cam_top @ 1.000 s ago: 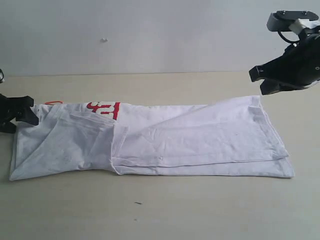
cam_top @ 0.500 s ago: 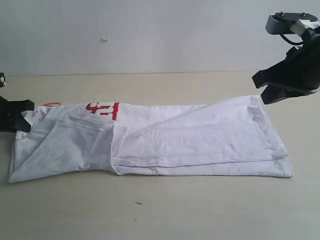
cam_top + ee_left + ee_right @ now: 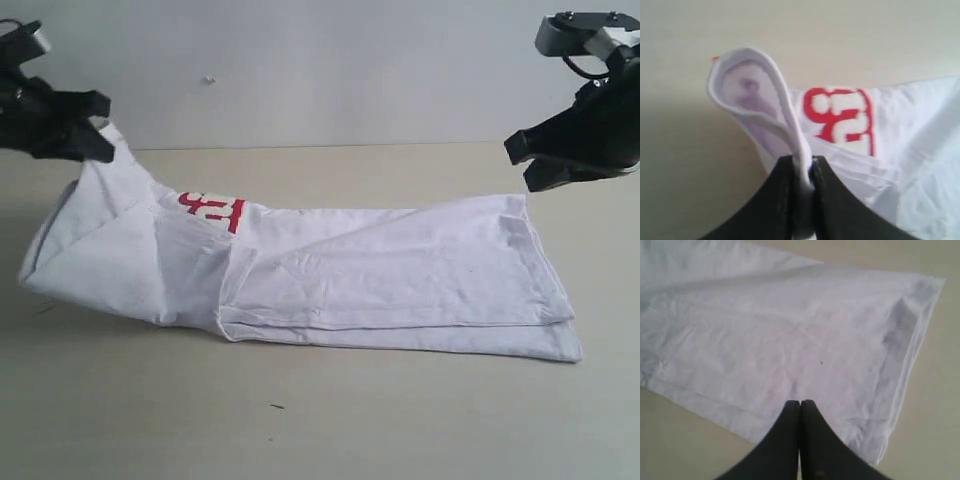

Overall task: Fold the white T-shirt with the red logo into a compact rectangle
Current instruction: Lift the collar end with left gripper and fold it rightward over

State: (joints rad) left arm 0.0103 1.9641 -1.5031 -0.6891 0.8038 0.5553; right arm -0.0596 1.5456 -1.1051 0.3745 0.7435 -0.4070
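Well, at the upper left of the exterior frame the left gripper [image 3: 97, 148] had its jaws nipped down on a thin fold of the white T-shirt [image 3: 400, 270], holding that end up off the table [image 3: 350, 430]. The wrist view showed it plainly: a loop of ribbed edge stood up out of the black fingers [image 3: 785, 185], which were pressed nearly together with only cloth between them. Just right of that, the red logo [image 3: 212, 210] peeked out on the slope of raised fabric.

From there the shirt ran across the middle of the frame as a long flat band, its sides already turned in, so I judged the crosswise fold was in hand. The next move would call for carrying the pinched end over to the right and laying it down square on the hem without letting the layers slide.

At the upper right the right gripper [image 3: 533, 165] hung above the hem corner, jaws fully together, gripping nothing and apparently clear of the cloth.
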